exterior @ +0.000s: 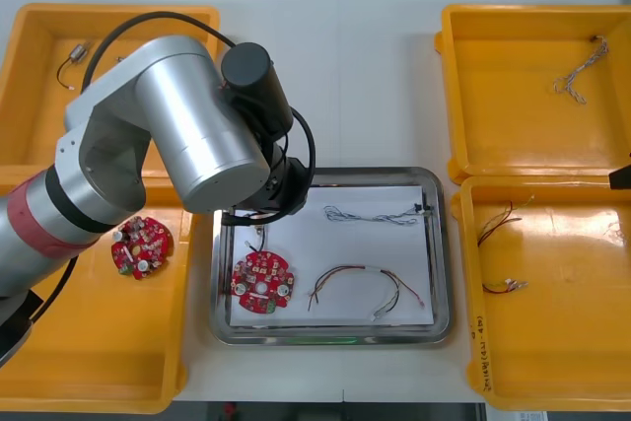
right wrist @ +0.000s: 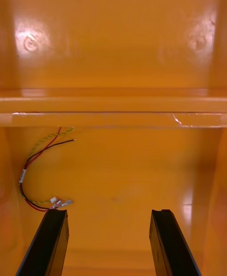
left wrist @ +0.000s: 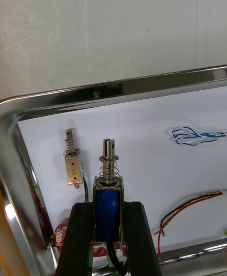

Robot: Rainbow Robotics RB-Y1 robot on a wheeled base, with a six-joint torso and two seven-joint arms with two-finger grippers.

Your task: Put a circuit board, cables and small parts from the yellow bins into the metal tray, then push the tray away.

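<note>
- Left arm (exterior: 187,125): over the far left corner of the tray (exterior: 439,244), hiding that corner in the front view.
- Left jaws: clamped on a small part (left wrist: 108,186). Its blue body sits between the fingers (left wrist: 80,238), and its spring and pin stick out past the tips. It is held over the tray's white liner; contact with the liner cannot be told.
- Second part (left wrist: 72,165): lies on the liner just beside the held one, near the tray's rim.
- Tray contents: a board (exterior: 262,283) at the near left, a blue-white cable (exterior: 375,214) along the far side, and a red-yellow cable (exterior: 365,288) to the right of the board.
- Right jaws: open and empty above the floor of the near right bin (right wrist: 142,172). A bin cable (right wrist: 33,176), red and yellow, lies there with its ends just beside one finger (right wrist: 47,243).
- Spare board (exterior: 141,245): lies in the near left bin (exterior: 99,362).
- The tray rests on the surface (exterior: 375,76) between the bins.
</note>
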